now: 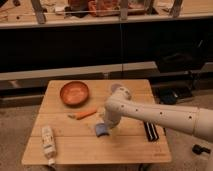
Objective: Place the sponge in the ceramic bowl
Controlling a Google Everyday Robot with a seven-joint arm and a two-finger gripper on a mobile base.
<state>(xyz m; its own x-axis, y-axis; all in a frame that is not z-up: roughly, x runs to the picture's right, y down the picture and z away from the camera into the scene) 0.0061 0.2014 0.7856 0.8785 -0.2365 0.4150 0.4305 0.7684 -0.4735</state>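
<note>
The blue-grey sponge lies on the wooden table, near its middle front. My gripper hangs at the end of the white arm, directly over the sponge's right side and still clear of it. The orange-brown ceramic bowl sits at the table's back left with nothing inside, well apart from the sponge.
An orange carrot lies between the bowl and the sponge. A white bottle lies at the front left. A black ridged bar rests at the right edge. A clear cup stands behind the arm. Dark shelving runs behind the table.
</note>
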